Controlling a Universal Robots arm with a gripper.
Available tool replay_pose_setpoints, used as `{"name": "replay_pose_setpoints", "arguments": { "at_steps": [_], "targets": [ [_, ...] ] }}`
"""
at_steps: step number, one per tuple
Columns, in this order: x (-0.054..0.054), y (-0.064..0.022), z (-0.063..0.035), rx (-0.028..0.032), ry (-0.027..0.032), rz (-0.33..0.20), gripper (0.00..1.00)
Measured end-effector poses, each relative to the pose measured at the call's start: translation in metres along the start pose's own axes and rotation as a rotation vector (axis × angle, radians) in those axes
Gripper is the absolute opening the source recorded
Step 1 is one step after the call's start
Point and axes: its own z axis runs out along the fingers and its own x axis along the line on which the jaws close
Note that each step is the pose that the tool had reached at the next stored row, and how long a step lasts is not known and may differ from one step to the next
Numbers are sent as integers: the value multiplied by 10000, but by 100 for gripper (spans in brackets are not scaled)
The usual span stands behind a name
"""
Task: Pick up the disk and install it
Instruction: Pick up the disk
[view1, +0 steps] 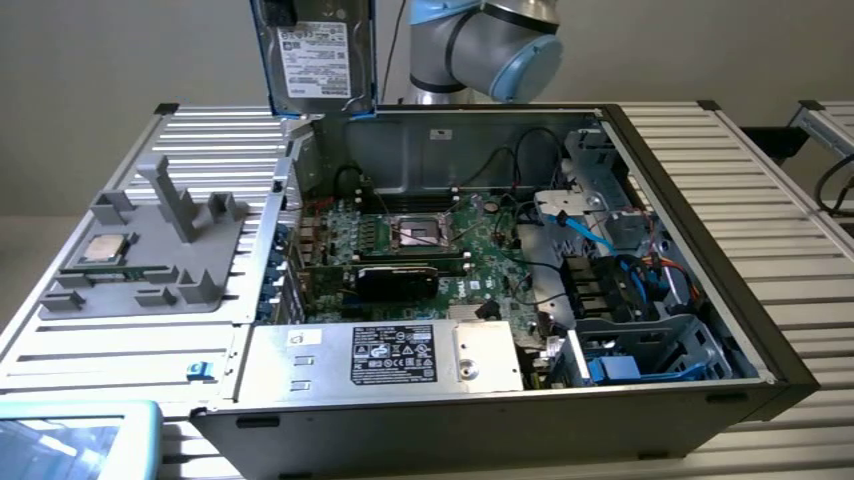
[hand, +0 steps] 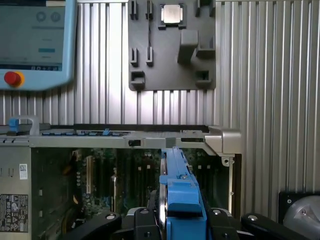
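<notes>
The disk (view1: 318, 60), silver-grey with a white printed label and a bright blue carrier, hangs upright in the air above the far left corner of the open computer case (view1: 694, 190). My gripper (hand: 181, 221) is shut on it. In the wrist view the disk (hand: 179, 192) is edge-on, its blue carrier clamped between the black fingers (hand: 145, 222). Below it lie the case's wall and the motherboard (hand: 125, 175).
In the case are the motherboard (view1: 427, 240), a silver power supply box (view1: 400, 355) with a black-white label, and a drive cage (view1: 641, 350) with blue cables at the exterior view's right. A grey fixture (view1: 147, 255) holding a CPU chip (view1: 104, 250) sits left. A pendant (view1: 67, 440) lies at the front left.
</notes>
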Motion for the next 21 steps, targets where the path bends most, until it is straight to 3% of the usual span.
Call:
{"name": "replay_pose_setpoints", "arguments": {
  "at_steps": [21],
  "targets": [
    [486, -745, -28, 0, -101, 1, 37]
  ]
}}
